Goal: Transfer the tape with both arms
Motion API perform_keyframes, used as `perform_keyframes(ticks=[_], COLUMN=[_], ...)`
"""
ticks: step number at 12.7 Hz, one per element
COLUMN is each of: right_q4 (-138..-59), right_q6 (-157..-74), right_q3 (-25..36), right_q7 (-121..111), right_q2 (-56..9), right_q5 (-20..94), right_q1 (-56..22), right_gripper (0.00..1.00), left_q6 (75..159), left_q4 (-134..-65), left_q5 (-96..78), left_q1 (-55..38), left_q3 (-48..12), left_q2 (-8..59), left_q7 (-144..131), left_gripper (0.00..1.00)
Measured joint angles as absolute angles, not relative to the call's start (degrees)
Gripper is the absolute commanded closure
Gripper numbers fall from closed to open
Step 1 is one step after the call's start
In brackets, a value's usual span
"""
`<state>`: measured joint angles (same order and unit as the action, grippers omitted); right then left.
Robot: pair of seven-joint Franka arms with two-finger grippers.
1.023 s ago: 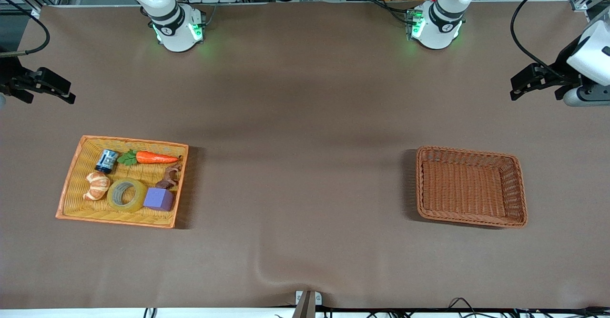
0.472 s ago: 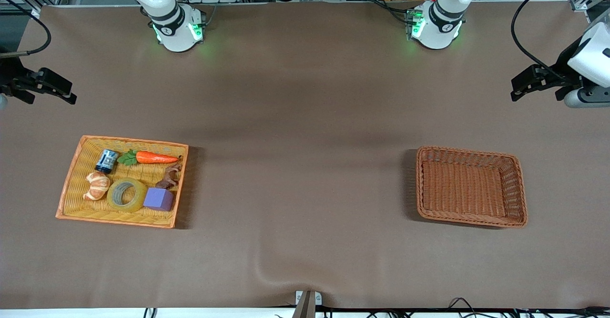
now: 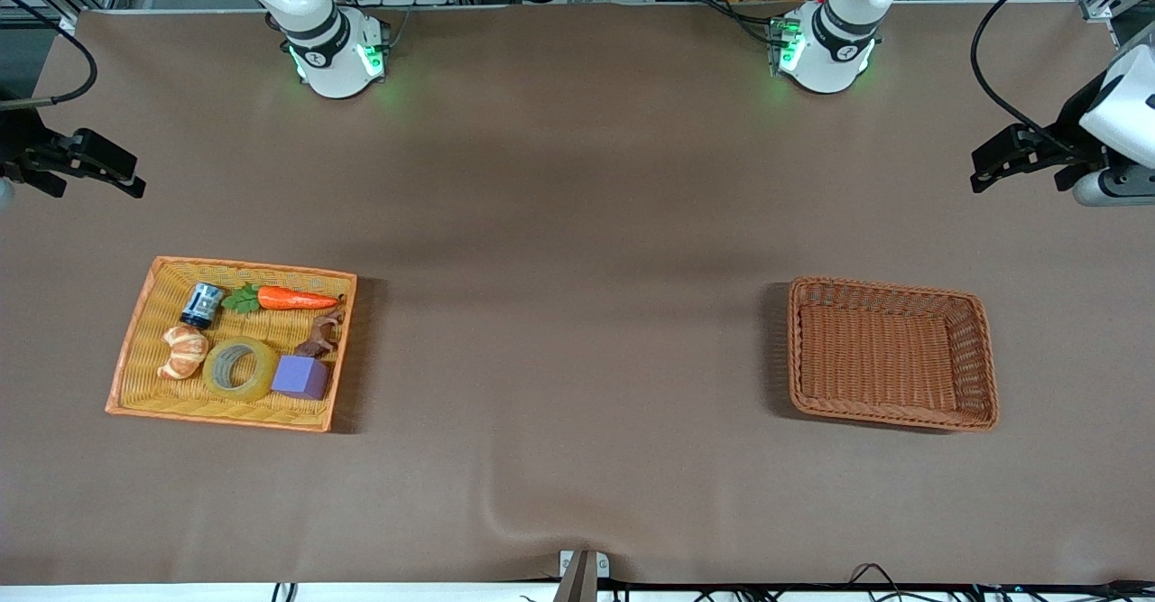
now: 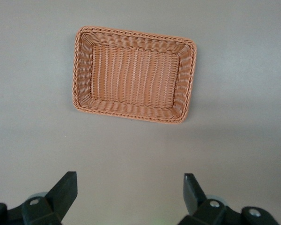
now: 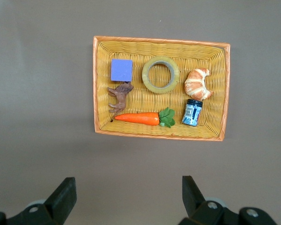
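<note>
1. The tape (image 3: 240, 368) was a thick ring of translucent yellowish film wound on a grey inner core, lying flat with its round hole facing up (image 5: 160, 75)
2. It lay in the orange tray (image 3: 135, 340), a shallow woven tray at the right arm's end of the table, in the half of the tray nearer to the front camera
3. A croissant (image 3: 184, 351) lay just beside the tape on the side toward the table's end, and a purple cube (image 3: 302, 376) just beside it on the side toward the middle of the table; whether either touched the roll could not be told
4. Farther from the front camera in the same tray lay a small blue-and-white jar (image 3: 202, 304), a carrot (image 3: 293, 298) with green leaves, and a brown animal figure (image 3: 322, 335) next to the cube
5. A brown wicker basket (image 3: 979, 313) stood at the left arm's end of the table, well apart from the tray, with bare brown table cover (image 3: 577, 313) between them
6. The right gripper (image 3: 95, 169) hung in the air over the table's edge at the right arm's end, its fingers (image 5: 64, 197) spread wide with nothing between them
7. The left gripper (image 3: 1011, 155) hung over the table's edge at the left arm's end, its fingers (image 4: 65, 190) likewise spread wide and holding nothing
</note>
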<state>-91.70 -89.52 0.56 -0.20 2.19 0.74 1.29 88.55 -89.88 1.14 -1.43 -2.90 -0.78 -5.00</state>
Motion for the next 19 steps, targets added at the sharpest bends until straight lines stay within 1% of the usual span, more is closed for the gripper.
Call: perform_keyframes(ticks=[13, 17, 19], right_q4=[-92.0, -91.78, -91.6], right_q6=[-89.54, -90.2, -90.39], right_q3=[0.48, 0.46, 0.6], right_q7=[-0.24, -0.07, -0.09], right_q2=[1.49, -1.79, -5.37], right_q5=[0.73, 0.73, 0.73], right_q1=[0.3, -1.5, -1.5], right_gripper=[0.0, 0.0, 0.0], left_q6=[88.52, 88.52, 88.54], left_q4=[-89.1, -89.07, -89.02], left_q5=[1.16, 1.16, 1.16], left_q1=[-1.25, -1.24, -1.28], left_q3=[-2.98, -3.05, -3.07], left_q2=[2.08, 2.71, 2.9], left_q7=[-5.0, -5.0, -5.0], left_gripper=[0.0, 0.0, 0.0])
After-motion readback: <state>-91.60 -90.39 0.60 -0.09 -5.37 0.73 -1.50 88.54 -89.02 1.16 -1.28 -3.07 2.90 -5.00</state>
